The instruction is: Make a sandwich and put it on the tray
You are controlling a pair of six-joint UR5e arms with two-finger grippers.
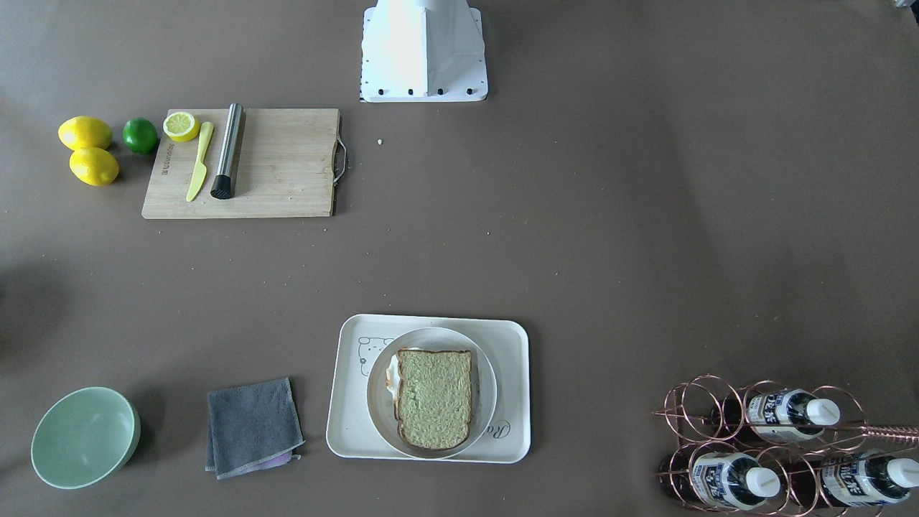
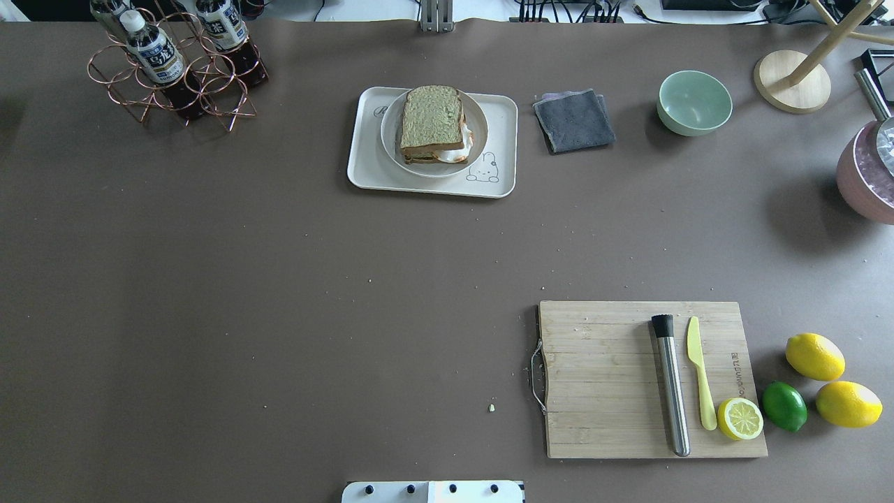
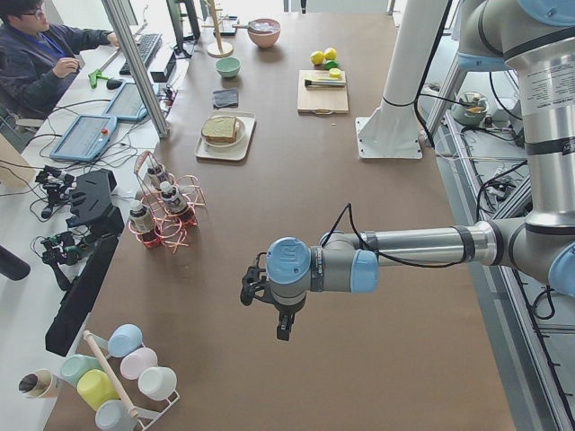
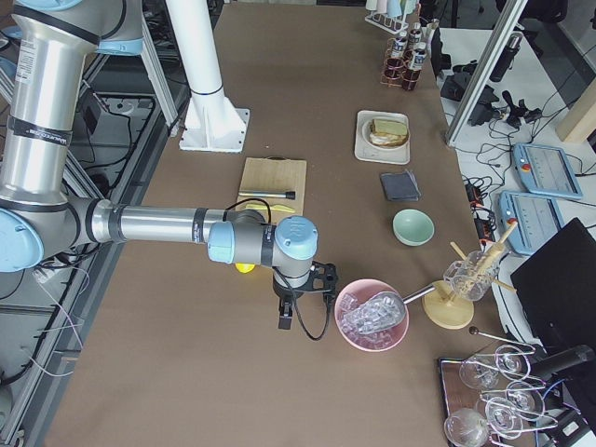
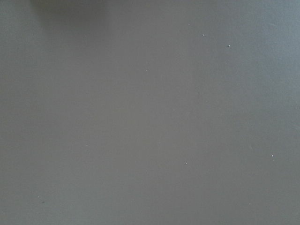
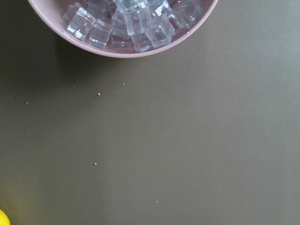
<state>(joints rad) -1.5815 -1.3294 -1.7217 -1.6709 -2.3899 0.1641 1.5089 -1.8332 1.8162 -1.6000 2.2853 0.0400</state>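
Greenish-tan sandwich (image 1: 434,395), egg edge showing between slices, lying on round plate (image 1: 378,406) within cream tray (image 1: 513,345); task judged complete, nothing evidently left. Left gripper (image 3: 284,329) and right gripper (image 4: 284,321) well apart from tray; both holding nothing, opening impossible to tell.

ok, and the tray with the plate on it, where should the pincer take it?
Likely the raised rim at a short end, from above. The tray lies flat, so only the lip is pinchable, and the plate with the sandwich leaves the widest bare strips at the two ends. I'd favour the end on the robot's left: the grey cloth lies close off the other.
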